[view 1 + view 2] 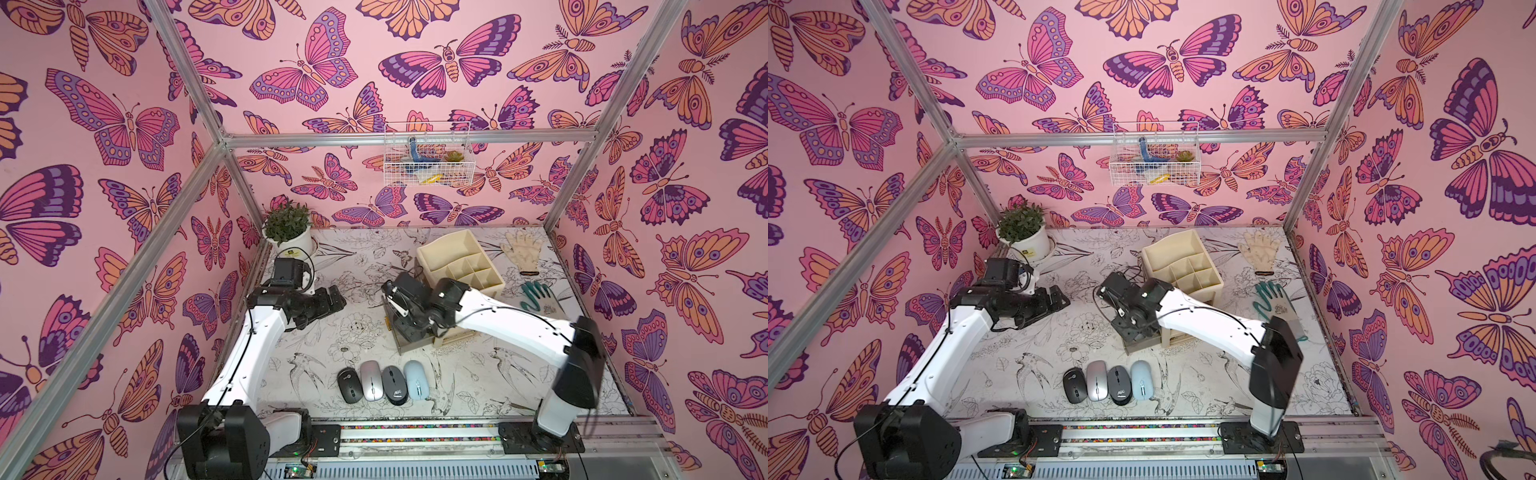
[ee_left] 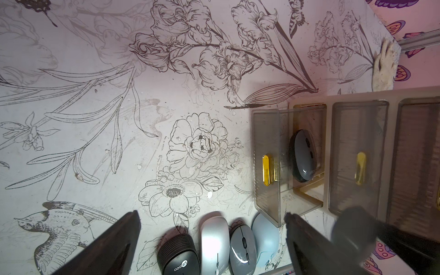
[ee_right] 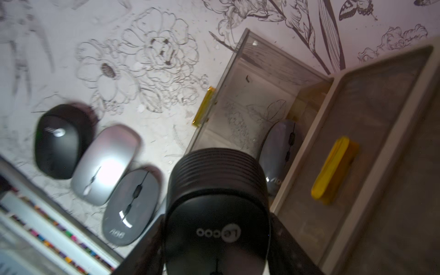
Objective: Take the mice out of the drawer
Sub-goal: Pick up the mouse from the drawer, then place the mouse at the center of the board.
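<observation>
My left gripper (image 1: 334, 298) hangs above the table with its jaws wide apart and nothing in them. The arm rises from the rail (image 1: 415, 432), elbow up, and the wrist slopes steeply down, pointing at the middle of the table. On the rail side of that gripper, four mice lie side by side in a row: black mouse (image 1: 348, 385), silver mouse (image 1: 372, 380), grey mouse (image 1: 394, 384) and blue mouse (image 1: 416, 379).

My right arm comes off the rail with a high elbow. The forearm slopes down and leftward, and the right gripper (image 1: 409, 328) points down over the open drawer (image 2: 266, 133) of the cream organizer (image 1: 457, 259).

In both top views my wrist covers what the gripper carries. Only the right wrist view shows it: the jaws are clamped on the sides of a ridged mouse (image 3: 217, 202), black, with a round white logo, held above the drawer's front part. In that view it hides the blue mouse.

The left wrist view alone shows the dark mouse (image 2: 302, 154) whole. It lies at the back of the drawer, below and just beside my right gripper. The right wrist view shows most of it next to the ridged mouse.
</observation>
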`<control>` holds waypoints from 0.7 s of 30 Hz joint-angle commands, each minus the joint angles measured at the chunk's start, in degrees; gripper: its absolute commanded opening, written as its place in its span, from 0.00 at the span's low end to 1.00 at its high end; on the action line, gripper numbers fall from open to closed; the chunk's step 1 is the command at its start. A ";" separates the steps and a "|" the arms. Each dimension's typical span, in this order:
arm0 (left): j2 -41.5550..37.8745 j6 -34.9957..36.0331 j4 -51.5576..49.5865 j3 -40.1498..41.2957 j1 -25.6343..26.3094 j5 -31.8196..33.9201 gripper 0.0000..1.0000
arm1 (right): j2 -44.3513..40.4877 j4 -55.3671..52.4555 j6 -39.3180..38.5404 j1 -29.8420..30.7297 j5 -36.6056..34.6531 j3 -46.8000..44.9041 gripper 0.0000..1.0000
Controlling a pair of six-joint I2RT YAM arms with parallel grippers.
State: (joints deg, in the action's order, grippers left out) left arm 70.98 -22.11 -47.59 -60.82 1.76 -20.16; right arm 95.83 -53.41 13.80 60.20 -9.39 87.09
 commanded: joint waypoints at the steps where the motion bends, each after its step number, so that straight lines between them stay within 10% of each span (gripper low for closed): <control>1: 0.89 -0.56 0.88 -1.05 0.90 -0.40 1.00 | -7.74 -0.46 10.64 4.04 0.52 -9.92 0.56; 9: 6.16 -2.20 2.18 -5.18 10.07 2.75 1.00 | -19.38 13.51 26.97 8.84 -1.32 -36.07 0.56; 21: 11.46 -5.13 4.12 -9.62 19.10 4.36 1.00 | -14.32 21.74 28.58 8.70 -4.99 -41.17 0.65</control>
State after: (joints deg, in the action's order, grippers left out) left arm 81.76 -26.24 -44.16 -69.41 19.94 -16.99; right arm 80.55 -34.33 40.58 68.75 -12.71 45.80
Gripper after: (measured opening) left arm 0.999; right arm 0.642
